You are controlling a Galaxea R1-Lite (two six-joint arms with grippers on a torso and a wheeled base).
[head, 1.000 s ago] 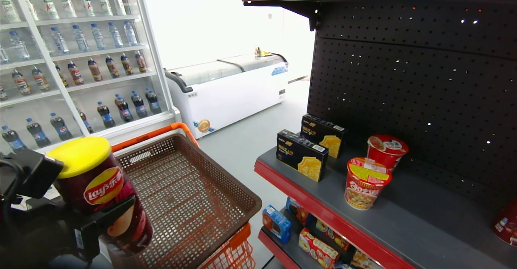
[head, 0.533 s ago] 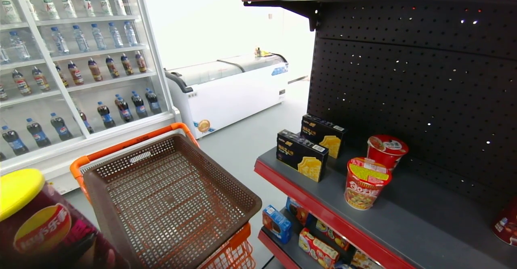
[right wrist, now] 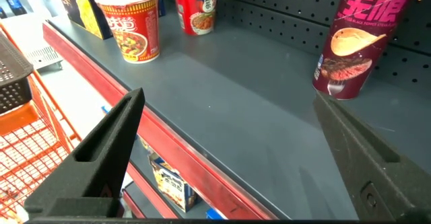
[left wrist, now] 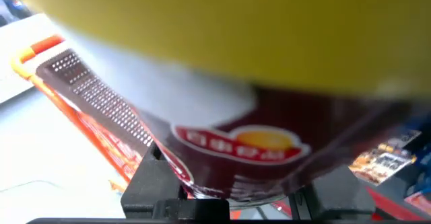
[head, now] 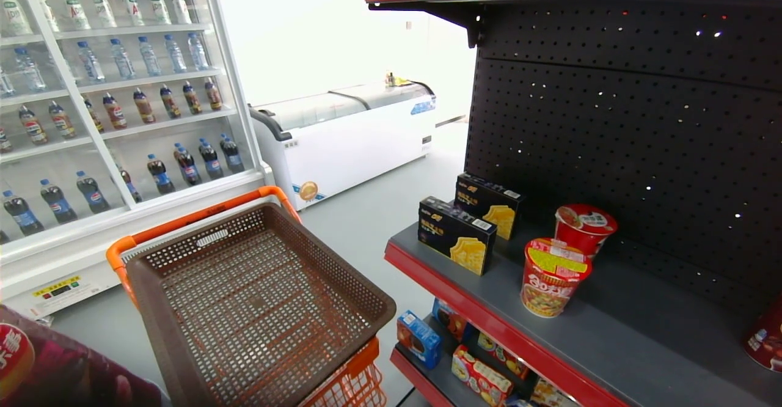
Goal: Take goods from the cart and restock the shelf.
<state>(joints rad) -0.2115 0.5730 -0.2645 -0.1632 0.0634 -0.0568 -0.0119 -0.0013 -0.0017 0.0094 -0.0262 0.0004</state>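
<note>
Glass doors front a tall white drinks cooler (head: pixel 91 89) along the left of the room, its shelves lined with rows of water, tea and cola bottles. In the head view's lower left corner a dark maroon cardboard crisp can (head: pixel 55 370) lies close to the camera. In the left wrist view this can, topped by a yellow plastic lid (left wrist: pixel 222 22), is pinched between the black fingers (left wrist: pixel 158 183) of the left gripper (left wrist: pixel 239 187).

Just to its right a brown perforated plastic basket (head: pixel 256 297) rests on the orange wire cart (head: pixel 201 211), which stands on a smooth grey floor (head: pixel 366 217). Behind it a white chest freezer with curved glass lids (head: pixel 348 132) sits against the bright back wall.

To the right stands the grey metal shelf with a red front edge (head: pixel 611 346), backed by black pegboard (head: pixel 611 138). It carries two dark boxes with yellow pictures (head: pixel 458 236), one behind the other. Two red noodle cups (head: pixel 553 278) stand to their right. A second maroon crisp can (right wrist: pixel 350 42) stands upright against the pegboard near the right end. Small blue and red packets (head: pixel 421 337) line the lower tier.

The right gripper (right wrist: pixel 229 99) hovers above the shelf's front, its jaws spread wide around nothing.
</note>
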